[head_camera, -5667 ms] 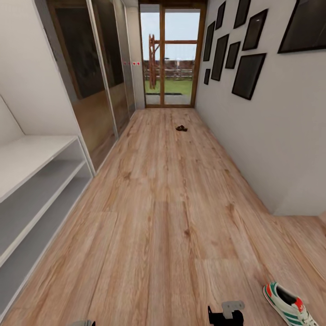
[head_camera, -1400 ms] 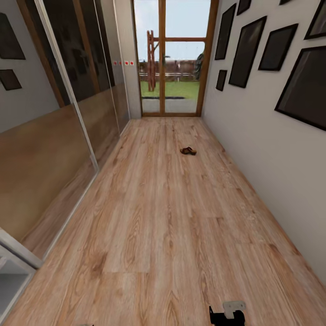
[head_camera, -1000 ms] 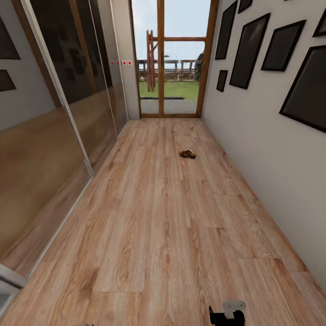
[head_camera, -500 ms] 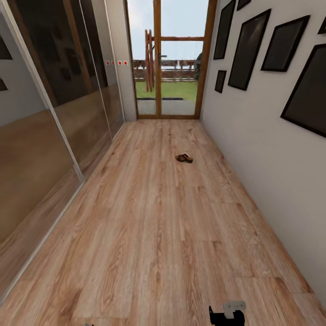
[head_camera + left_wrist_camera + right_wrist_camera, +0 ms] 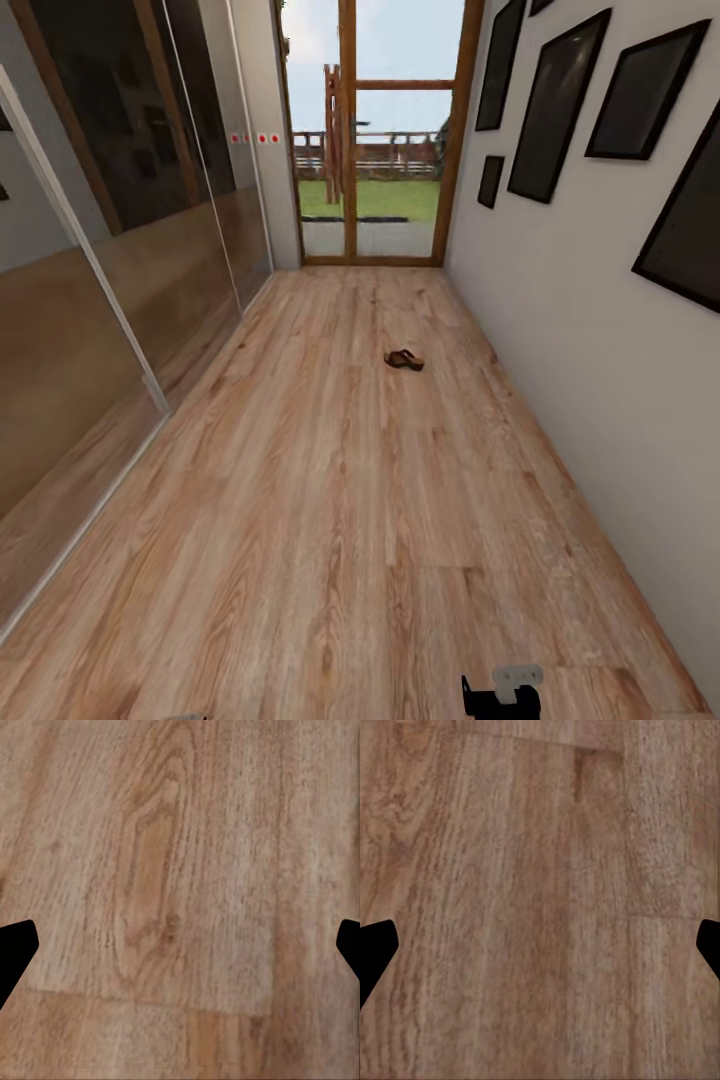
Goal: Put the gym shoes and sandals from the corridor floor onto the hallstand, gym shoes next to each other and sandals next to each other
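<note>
A small brown sandal point(image 5: 404, 360) lies on the corridor floor point(image 5: 330, 520) well ahead of me, a little right of the middle; it is too small to tell whether it is one sandal or two. The gym shoes and the hallstand are out of view. My left gripper point(image 5: 180, 952) hangs open over bare planks, with its black fingertips point(image 5: 15, 952) far apart and nothing between them. My right gripper point(image 5: 540, 952) is open in the same way above the floor. A black and grey part of my right arm point(image 5: 500, 690) shows at the head view's lower edge.
The mirrored sliding-door wardrobe point(image 5: 110, 250) runs along the left side. On the right is a white wall point(image 5: 580, 350) with dark picture frames. A glass door point(image 5: 375, 150) with a wooden frame closes the far end, with a garden beyond it.
The camera has advanced along the corridor, so the sandal looks nearer and lower in the picture. The white hallstand and the sneaker seen earlier have left the view. The grippers look unchanged.
</note>
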Tool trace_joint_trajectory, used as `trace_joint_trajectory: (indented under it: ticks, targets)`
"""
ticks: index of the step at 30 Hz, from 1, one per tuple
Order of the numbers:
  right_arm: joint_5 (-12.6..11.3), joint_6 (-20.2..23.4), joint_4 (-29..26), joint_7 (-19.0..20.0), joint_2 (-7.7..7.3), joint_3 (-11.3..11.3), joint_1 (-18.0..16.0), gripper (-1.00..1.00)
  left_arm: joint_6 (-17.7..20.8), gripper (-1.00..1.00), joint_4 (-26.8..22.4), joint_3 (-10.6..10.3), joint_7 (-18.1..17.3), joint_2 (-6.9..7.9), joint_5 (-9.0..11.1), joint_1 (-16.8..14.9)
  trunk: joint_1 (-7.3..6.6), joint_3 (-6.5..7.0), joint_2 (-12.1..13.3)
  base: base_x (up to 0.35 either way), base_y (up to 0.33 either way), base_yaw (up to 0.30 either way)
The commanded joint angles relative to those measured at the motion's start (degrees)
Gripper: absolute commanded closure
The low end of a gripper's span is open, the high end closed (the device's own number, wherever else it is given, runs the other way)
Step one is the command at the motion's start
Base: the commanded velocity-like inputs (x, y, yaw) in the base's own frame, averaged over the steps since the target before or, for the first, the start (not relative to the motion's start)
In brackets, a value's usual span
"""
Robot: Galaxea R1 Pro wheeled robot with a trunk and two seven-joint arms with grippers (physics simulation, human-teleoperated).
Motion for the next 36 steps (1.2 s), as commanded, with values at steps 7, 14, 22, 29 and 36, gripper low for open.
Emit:
trace_joint_trajectory:
  ticks: [7, 14, 22, 29, 36]
  targets:
    - [0.55, -0.14, 0.04, -0.27, 0.02, -0.44, -0.02, -1.00, -0.08, -1.00, 0.06, 0.38, -0.60, -0.01, 0.29, -0.06, 0.02, -0.05, -0.01, 0.282, -0.185, 0.245]
    - [0.55, -0.14, 0.04, -0.27, 0.04, -0.44, -0.02, -1.00, -0.11, -1.00, 0.06, 0.38, -0.60, -0.01, 0.32, -0.07, 0.02, -0.05, -0.01, 0.282, -0.185, 0.276]
    - [0.55, -0.14, 0.04, -0.27, 0.02, -0.43, -0.02, -1.00, -0.13, -1.00, 0.06, 0.38, -0.60, -0.01, 0.36, -0.04, 0.02, -0.05, -0.01, 0.282, -0.187, 0.139]
    - [0.60, -0.14, 0.04, -0.22, 0.01, -0.44, -0.02, -1.00, -0.09, -1.00, 0.06, 0.38, -0.60, -0.01, 0.37, -0.05, 0.02, -0.05, -0.01, 0.282, -0.189, 0.019]
    - [0.71, -0.14, 0.04, -0.16, 0.01, -0.45, -0.02, -1.00, -0.12, -1.00, 0.06, 0.38, -0.60, -0.01, 0.35, -0.05, 0.02, -0.05, -0.01, 0.282, -0.189, 0.001]
